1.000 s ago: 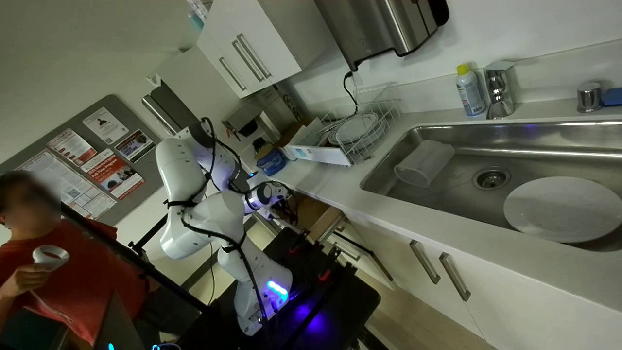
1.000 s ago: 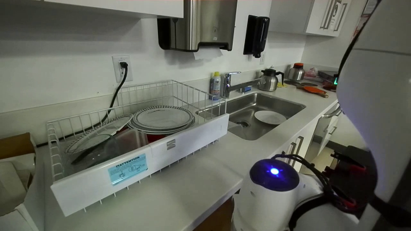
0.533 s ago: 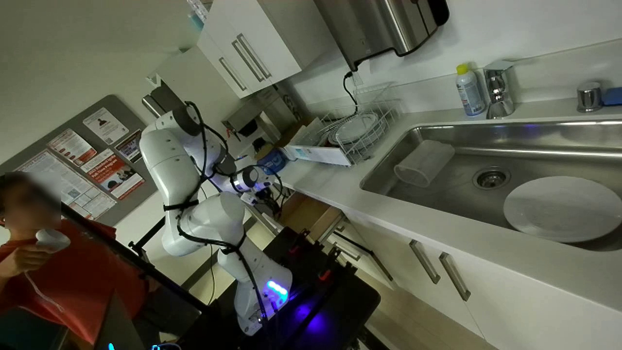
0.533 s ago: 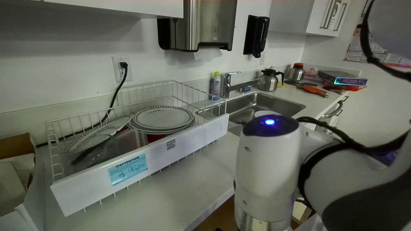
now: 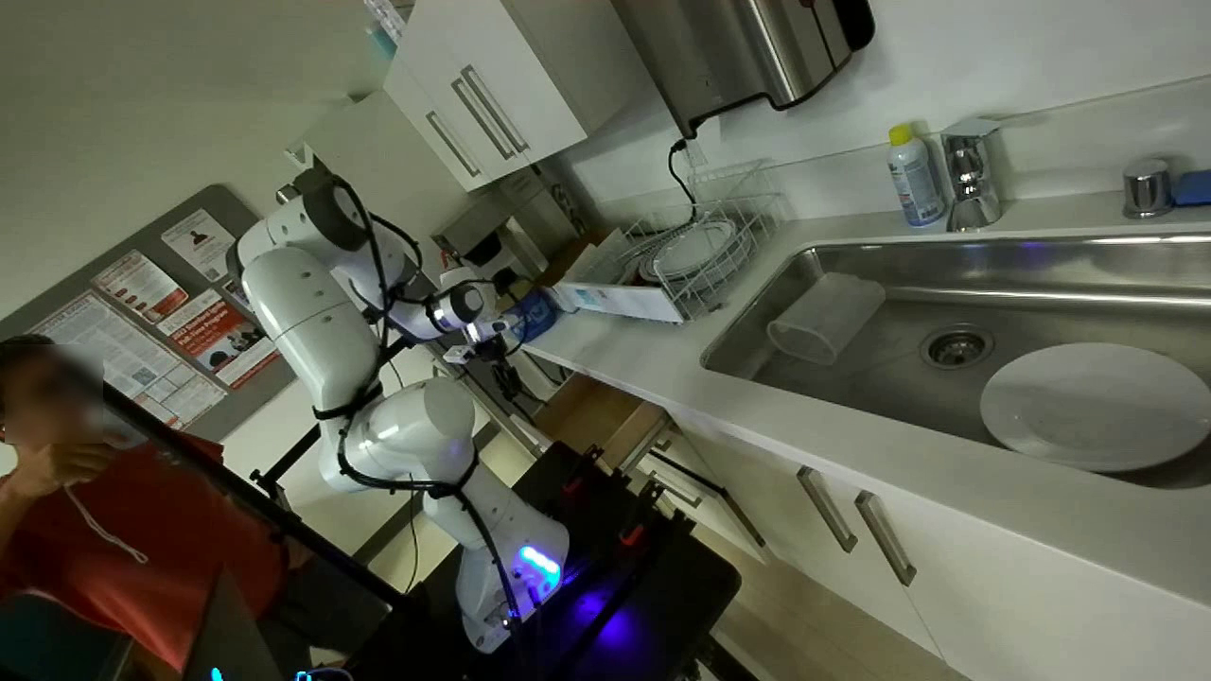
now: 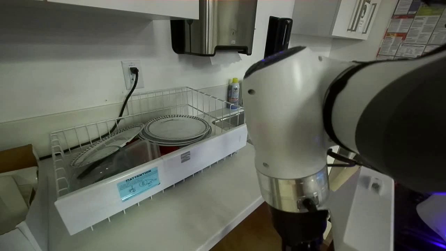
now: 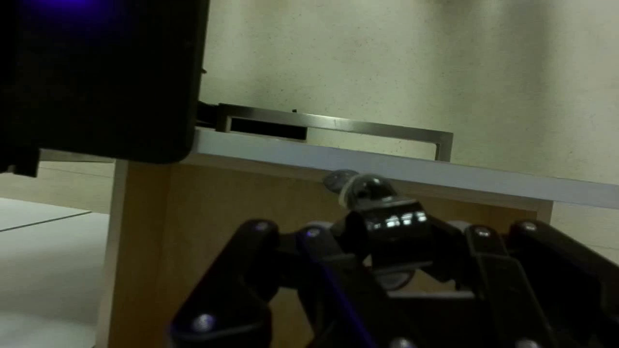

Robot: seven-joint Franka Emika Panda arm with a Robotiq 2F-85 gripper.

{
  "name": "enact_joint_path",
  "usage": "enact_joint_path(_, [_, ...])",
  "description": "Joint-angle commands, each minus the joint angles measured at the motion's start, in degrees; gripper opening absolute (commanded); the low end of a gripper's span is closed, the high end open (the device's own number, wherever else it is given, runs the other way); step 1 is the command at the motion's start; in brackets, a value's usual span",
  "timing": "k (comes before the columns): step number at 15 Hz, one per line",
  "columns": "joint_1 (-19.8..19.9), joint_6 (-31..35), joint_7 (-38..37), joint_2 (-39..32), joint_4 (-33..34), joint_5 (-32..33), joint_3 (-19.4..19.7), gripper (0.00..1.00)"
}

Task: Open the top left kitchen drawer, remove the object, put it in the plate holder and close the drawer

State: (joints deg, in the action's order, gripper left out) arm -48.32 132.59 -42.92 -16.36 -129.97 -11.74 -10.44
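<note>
Drawer (image 5: 634, 439) is opened below surface (image 6: 195, 205) edge, dark object (image 7: 389, 222) apparently clamped by gripper (image 7: 395, 239), plate holder (image 6: 172, 172) placement and closing pending.

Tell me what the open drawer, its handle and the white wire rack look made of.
Drawer: seemingly matte wood or wood-look board inside, by its tan tone; smooth white front edge, perhaps laminate.
Handle: probably satin metal, from its silver-grey sheen.
Wire rack: likely white-coated metal, given its thin, straight wires; its smooth front panel could be plastic or painted metal.
</note>
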Motion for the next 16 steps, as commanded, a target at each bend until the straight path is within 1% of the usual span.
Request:
enact_joint_path(1, [3.7,-9.5,0.5,2.5,2.9,2.1,-2.5,0.02])
enact_joint_path(3, [4.6,-13.5,-0.1,2.8,5.1,4.1,-3.2,0.02])
enact_joint_path(6, [5.3,-18.6,0.0,1.7,9.2,9.5,-3.9,0.02])
enact_joint_path(7, [5.8,-15.0,-0.4,1.7,6.9,7.7,-4.4,0.02])
enact_joint_path(8, [5.9,-15.4,-0.4,1.7,7.5,8.0,-4.6,0.09])
enact_joint_path(13, [6.2,-15.4,-0.4,1.1,7.5,8.0,-5.0,0.09])
enact_joint_path(14, [6.2,-15.4,-0.4,1.1,7.5,8.0,-5.0,0.02])
enact_joint_path(15, [5.8,-15.6,-1.5,1.8,7.7,9.9,-4.8,0.02])
enact_joint_path(16, [5.6,-17.2,-2.7,2.5,8.1,11.8,-4.7,0.02])
